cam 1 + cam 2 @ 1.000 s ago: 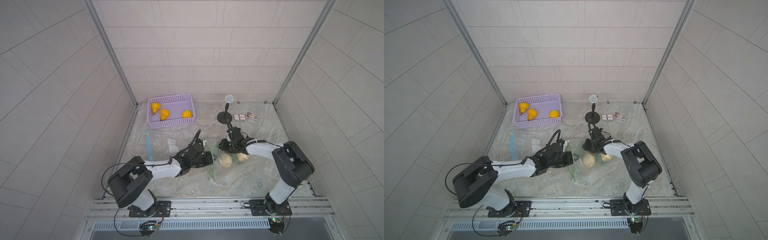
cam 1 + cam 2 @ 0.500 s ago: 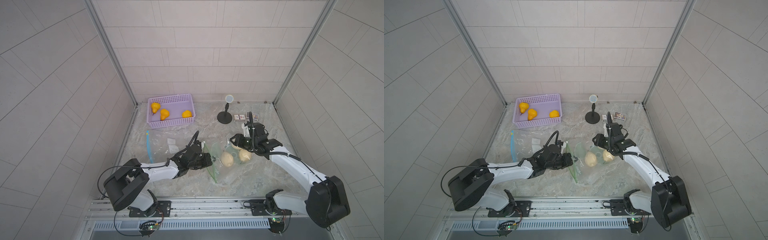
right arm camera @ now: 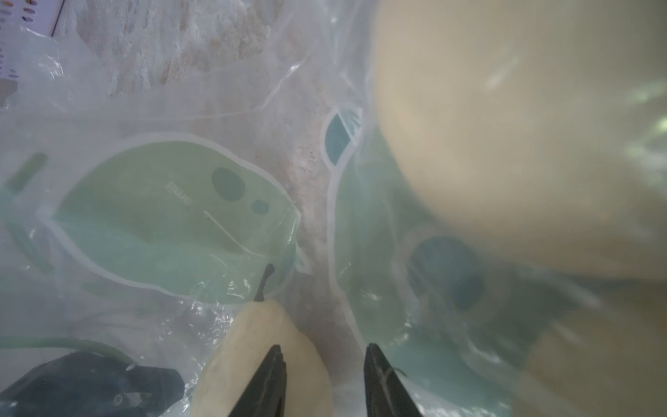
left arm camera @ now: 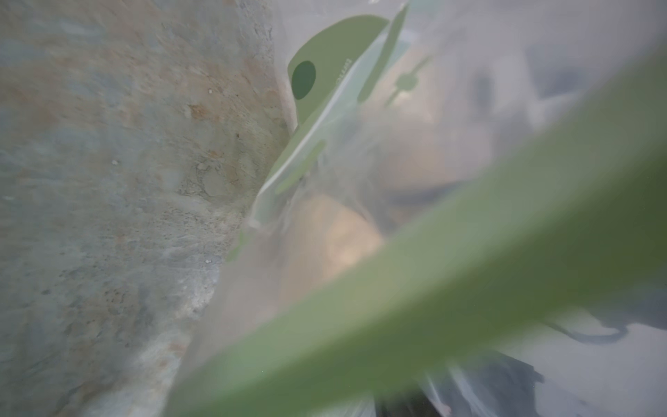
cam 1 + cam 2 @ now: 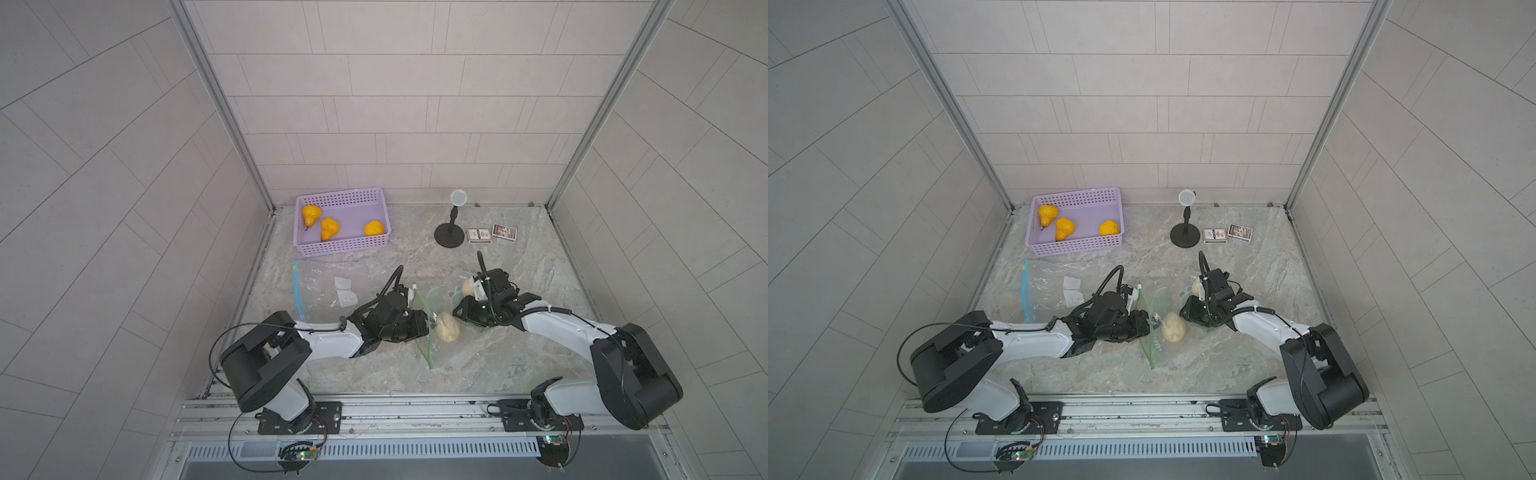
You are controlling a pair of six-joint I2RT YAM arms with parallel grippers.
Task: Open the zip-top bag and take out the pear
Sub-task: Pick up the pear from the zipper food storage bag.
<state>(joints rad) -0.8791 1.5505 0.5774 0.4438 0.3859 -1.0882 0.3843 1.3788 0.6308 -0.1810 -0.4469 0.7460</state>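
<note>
A: Right, bag first. Your zip-top bag [image 3: 173,224] lies mid-way across the marble table [image 5: 478,365]. Its green zip strip [image 4: 397,289] stands on edge with the lips parted, and the mouth faces your left gripper [image 5: 422,326].

B: Noted. In both top views that gripper sits right at the strip. Its wrist view is all blur and green, so you cannot tell whether it pinches the lip or only touches it.

A: The pear [image 5: 448,327] is pale and lies just behind the strip, stem pointing away from your right gripper [image 3: 323,352]. A second pear [image 5: 468,286] lies just beside your right wrist. Whether that one is inside the film, cannot tell.

B: The right jaws are apart with nothing clamped. One finger [image 3: 267,382] lies over the pear's flank and the other is off to its side. Whether there is plastic between finger and fruit, cannot tell.

A: Risks. Close from here and you catch the fruit off-centre. My judgement is that the rounded, smooth skin would squirt out sideways.

B: Or you nip film along with fruit and haul the whole bag. If the left hold is weak, the lip slips and the mouth folds shut on you.

A: Mind the wrist too. A swing could nudge the second pear into your exit path, or you could lift the wrong fruit.
</note>
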